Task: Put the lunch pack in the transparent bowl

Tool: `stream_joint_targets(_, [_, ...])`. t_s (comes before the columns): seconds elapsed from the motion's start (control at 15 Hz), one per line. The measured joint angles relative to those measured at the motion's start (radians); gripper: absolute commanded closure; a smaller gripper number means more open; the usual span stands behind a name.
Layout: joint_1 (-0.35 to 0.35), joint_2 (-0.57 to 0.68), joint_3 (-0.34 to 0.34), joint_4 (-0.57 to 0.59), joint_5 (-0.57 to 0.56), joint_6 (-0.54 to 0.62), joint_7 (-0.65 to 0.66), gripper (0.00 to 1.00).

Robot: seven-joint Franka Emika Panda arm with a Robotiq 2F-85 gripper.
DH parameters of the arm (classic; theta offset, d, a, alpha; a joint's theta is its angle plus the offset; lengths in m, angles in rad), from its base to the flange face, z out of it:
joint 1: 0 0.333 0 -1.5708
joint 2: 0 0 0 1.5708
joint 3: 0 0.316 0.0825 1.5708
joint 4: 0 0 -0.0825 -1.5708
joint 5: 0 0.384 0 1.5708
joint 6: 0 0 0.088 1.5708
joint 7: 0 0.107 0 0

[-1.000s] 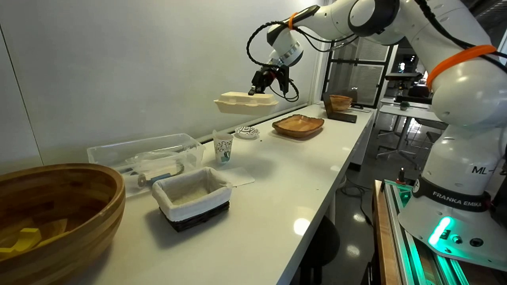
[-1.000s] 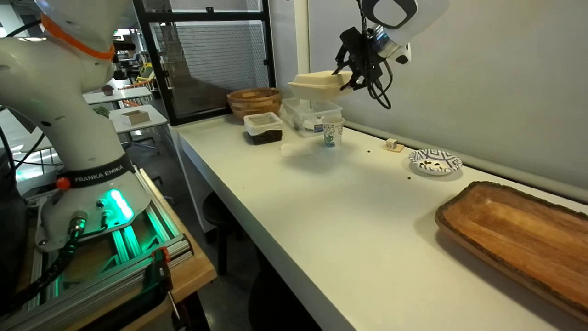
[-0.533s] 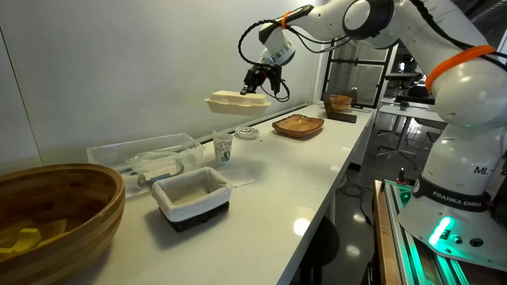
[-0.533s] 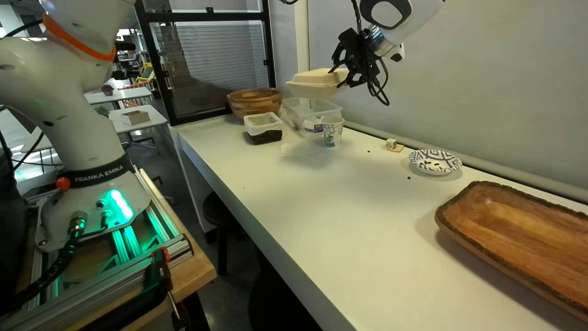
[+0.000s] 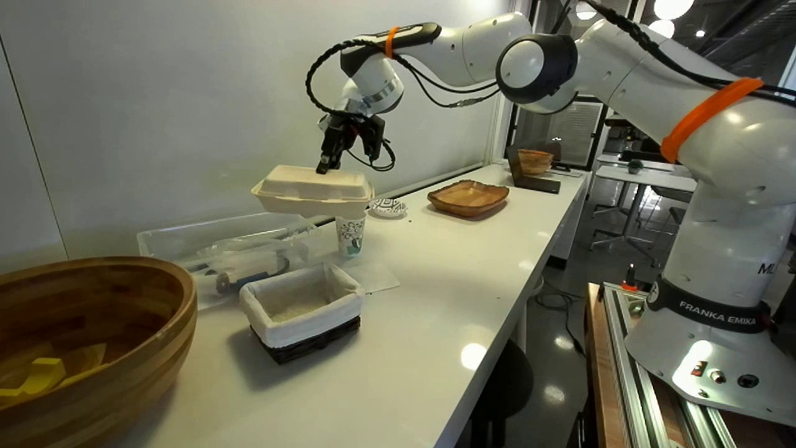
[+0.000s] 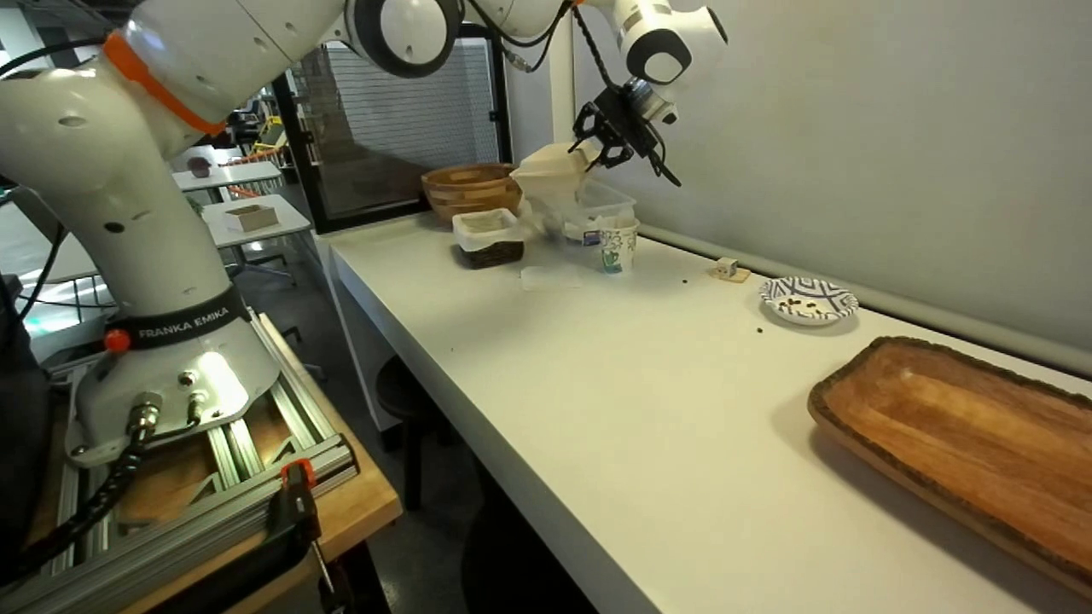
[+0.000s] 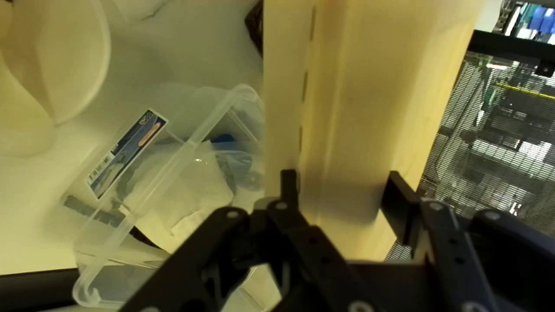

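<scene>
My end effector (image 7: 341,184) is clamped on the lunch pack (image 5: 308,186), so I judge the step in hand to be the carry to the clear tub (image 7: 189,146), with the lowering and release to come. The next move should turn the pack's long side in line with the tub, whose rim runs slantwise to it in my wrist view, and then go down gently. My fingers (image 7: 289,186) stand apart just as wide as the raised lid (image 7: 368,130), one on each side near one end, so most of the pack sticks out past my grip and could sag or twist. The pack hangs in the air, overlapping the tub in both exterior views; I cannot tell how much of it is truly over the opening. Bags and loose bits (image 7: 199,182) lie inside the tub, and I expect the pack to rest on those rather than flat on the bottom. Just beside the tub on the tabletop (image 5: 423,317) stands a paper cup (image 5: 350,239), which a careless pass might knock, with a cloth-lined basket (image 5: 317,325) near too. Farther out are a big wooden bowl (image 5: 127,367), a patterned plate (image 6: 840,302) and a wooden tray (image 6: 955,443).
</scene>
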Motion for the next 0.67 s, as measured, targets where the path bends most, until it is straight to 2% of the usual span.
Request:
stream_joint_targets(0.33, [0.058,0.122,0.010,0.204,-0.082,0.013,0.027,0.74])
stream_joint_targets(0.67, [0.101,0.151,0.005,0.302,-0.128,0.020,-0.034,0.74])
